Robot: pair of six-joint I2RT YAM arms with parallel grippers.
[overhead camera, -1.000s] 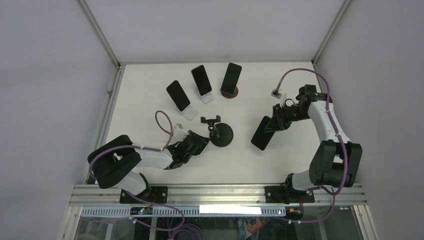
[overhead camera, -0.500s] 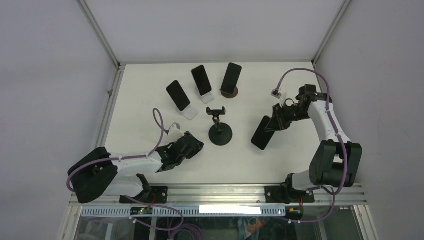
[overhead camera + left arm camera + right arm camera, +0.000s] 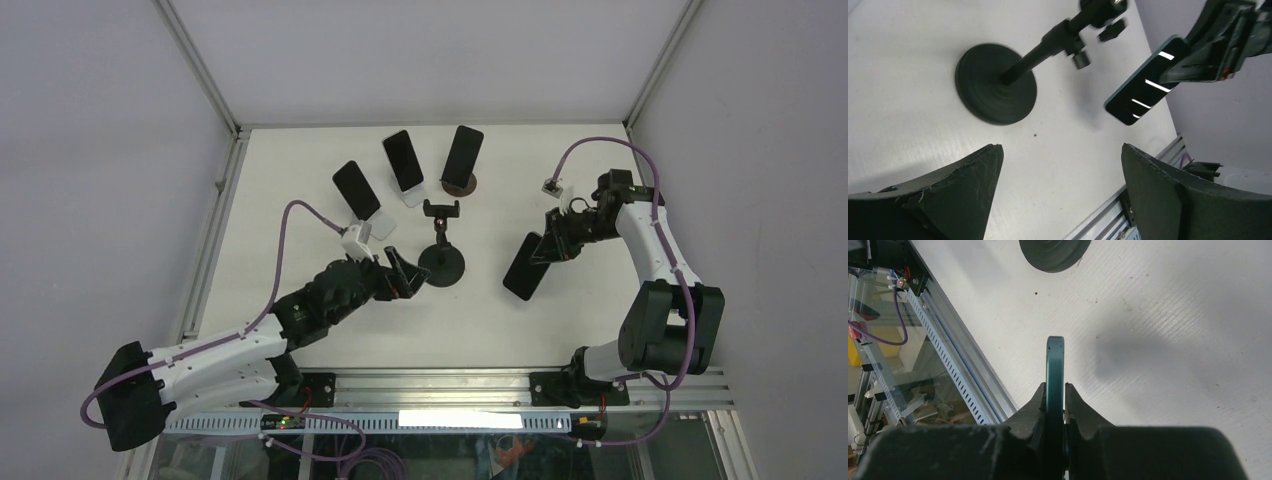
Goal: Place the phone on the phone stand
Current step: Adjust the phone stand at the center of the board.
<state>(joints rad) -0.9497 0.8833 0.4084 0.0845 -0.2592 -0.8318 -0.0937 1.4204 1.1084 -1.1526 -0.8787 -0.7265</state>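
Here, the right gripper (image 3: 553, 247) holds the phone (image 3: 527, 266) above the table (image 3: 300, 180), its jaws closed on the phone's upper end. In the right wrist view the phone (image 3: 1055, 370) appears edge-on, a teal rim pinched between the two black fingers (image 3: 1034, 405) of the right gripper (image 3: 1055, 390), with its shadow cast on the white surface beyond. The left wrist view shows the same phone (image 3: 1146, 81) with its dark screen reflecting strips of light.

The phone stand (image 3: 441, 262) rests on the table left of the phone and apart from it. It has a round black base (image 3: 996, 82), a slim post and a small clamp head (image 3: 440, 209) on top. Part of the base (image 3: 1054, 252) also shows at the top edge of the right wrist view.

The left gripper (image 3: 400, 272) is raised well above the table, just beside the base on its left side. Its jaws stand wide apart. In the left wrist view the left gripper (image 3: 1058, 150) faces the base without touching it.

Three other phones (image 3: 403, 160) stand propped on their own stands in an arc at the far side of the table.
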